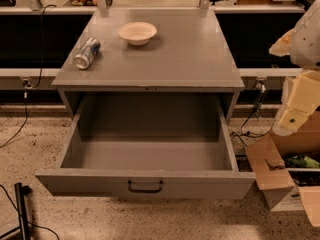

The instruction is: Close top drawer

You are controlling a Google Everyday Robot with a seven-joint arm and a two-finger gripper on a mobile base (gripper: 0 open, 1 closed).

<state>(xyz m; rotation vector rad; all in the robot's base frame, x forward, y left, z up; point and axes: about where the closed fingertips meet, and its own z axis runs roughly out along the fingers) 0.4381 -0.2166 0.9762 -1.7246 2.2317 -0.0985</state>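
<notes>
The top drawer is pulled far out of the grey cabinet. It is a wide, deep grey box, empty inside, with a flat front and a small black handle at centre. My gripper shows at the right edge as cream-coloured arm parts, to the right of the drawer and above a cardboard box, apart from the drawer.
A cream bowl and a can lying on its side sit on the cabinet top. An open cardboard box stands on the floor at the right, close to the drawer's front corner. Black cables lie at the left.
</notes>
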